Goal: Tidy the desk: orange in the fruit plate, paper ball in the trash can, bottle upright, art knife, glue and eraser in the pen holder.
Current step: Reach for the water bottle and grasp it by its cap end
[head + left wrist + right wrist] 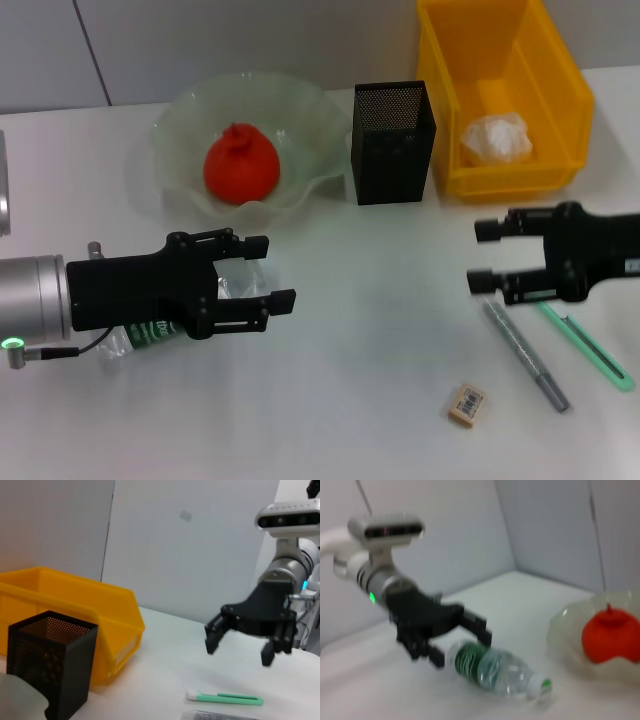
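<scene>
While the bottle (160,318) lay on its side on the tabletop (360,400), the left tool (270,272) was held released just over it, not gripping. The right tool (480,256), also released, was held above the pens (527,357). The orange (240,166) sat in the plate (180,120), the paper ball (496,138) in the bin (560,90), the eraser (466,404) on the tabletop.
</scene>
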Controlling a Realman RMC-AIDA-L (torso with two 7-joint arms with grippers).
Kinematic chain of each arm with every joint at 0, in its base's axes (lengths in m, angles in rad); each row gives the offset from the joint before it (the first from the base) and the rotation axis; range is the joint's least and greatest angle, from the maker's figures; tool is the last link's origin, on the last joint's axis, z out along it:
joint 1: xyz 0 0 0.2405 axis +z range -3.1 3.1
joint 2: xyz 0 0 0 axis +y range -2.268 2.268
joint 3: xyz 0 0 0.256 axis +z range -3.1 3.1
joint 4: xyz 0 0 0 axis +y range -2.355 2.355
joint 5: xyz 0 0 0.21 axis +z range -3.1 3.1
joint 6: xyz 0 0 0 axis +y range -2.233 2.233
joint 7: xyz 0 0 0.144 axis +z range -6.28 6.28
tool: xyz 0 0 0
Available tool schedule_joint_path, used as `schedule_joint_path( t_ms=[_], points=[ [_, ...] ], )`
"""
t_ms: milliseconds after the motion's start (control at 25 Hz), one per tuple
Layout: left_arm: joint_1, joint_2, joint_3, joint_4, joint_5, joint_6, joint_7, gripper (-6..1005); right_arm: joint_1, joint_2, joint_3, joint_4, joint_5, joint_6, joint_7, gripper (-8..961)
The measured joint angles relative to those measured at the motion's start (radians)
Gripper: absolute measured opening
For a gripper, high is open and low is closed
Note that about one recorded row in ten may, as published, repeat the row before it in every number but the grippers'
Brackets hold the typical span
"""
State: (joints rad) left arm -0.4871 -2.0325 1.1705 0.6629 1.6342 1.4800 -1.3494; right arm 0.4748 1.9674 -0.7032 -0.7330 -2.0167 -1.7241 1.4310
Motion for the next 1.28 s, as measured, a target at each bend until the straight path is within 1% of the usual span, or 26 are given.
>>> schedule_joint_path(
  t_ms=[120,240,280,320,440,600,640,680,720,760,840,880,920,1040,1160,1240,1280],
  points=[
    [-0.002,0.005,0.002,0.000,0.001,-0.006,-0.003,777,-0.004,0.014,0.000,-0.010,-0.047,0.002,-0.026,766],
    [-0.011,0.009,0.007,0.000,0.002,-0.020,-0.020,777,-0.017,0.029,-0.001,-0.021,-0.059,0.013,-0.062,766],
    [-0.018,0.010,0.007,0.005,0.010,-0.031,-0.036,777,-0.032,0.042,0.000,-0.035,-0.063,0.029,-0.088,766],
    [-0.018,0.010,0.007,0.005,0.010,-0.031,-0.036,776,-0.032,0.042,0.000,-0.035,-0.063,0.029,-0.088,767],
    [-0.031,0.006,0.003,0.045,0.050,-0.046,-0.086,776,-0.047,0.052,0.005,-0.047,-0.067,0.048,-0.106,767],
    [-0.065,-0.014,0.005,0.140,0.161,-0.068,-0.207,776,-0.058,0.055,0.013,-0.042,-0.068,0.058,-0.107,767],
    [-0.082,-0.019,0.004,0.172,0.200,-0.070,-0.250,776,-0.062,0.056,0.014,-0.041,-0.068,0.060,-0.105,767],
    [-0.114,-0.025,0.010,0.225,0.273,-0.069,-0.335,776,-0.066,0.058,0.016,-0.041,-0.067,0.061,-0.105,767],
    [-0.114,-0.025,0.010,0.225,0.273,-0.069,-0.335,776,-0.071,0.060,0.018,-0.040,-0.065,0.061,-0.105,767],
    [-0.128,-0.026,0.018,0.248,0.302,-0.065,-0.372,776,-0.074,0.064,0.020,-0.041,-0.065,0.061,-0.106,767],
    [-0.163,-0.027,0.041,0.297,0.381,-0.059,-0.467,776,-0.079,0.069,0.023,-0.041,-0.065,0.063,-0.109,767],
    [-0.196,-0.029,0.064,0.331,0.457,-0.056,-0.546,776,-0.081,0.070,0.024,-0.039,-0.067,0.063,-0.109,767],
    [-0.196,-0.029,0.064,0.331,0.457,-0.056,-0.546,776,-0.081,0.070,0.024,-0.039,-0.067,0.063,-0.109,767],
    [-0.248,-0.036,0.101,0.359,0.576,-0.058,-0.663,776,-0.087,0.070,0.024,-0.038,-0.067,0.064,-0.104,767],
    [-0.301,-0.041,0.163,0.364,0.703,-0.077,-0.774,776,-0.093,0.070,0.024,-0.038,-0.065,0.063,-0.103,767],
    [-0.319,-0.044,0.199,0.365,0.757,-0.092,-0.819,776,-0.097,0.070,0.024,-0.038,-0.065,0.063,-0.103,767],
    [-0.319,-0.044,0.199,0.365,0.757,-0.092,-0.819,776,-0.101,0.071,0.024,-0.038,-0.065,0.063,-0.103,767]
  ],
)
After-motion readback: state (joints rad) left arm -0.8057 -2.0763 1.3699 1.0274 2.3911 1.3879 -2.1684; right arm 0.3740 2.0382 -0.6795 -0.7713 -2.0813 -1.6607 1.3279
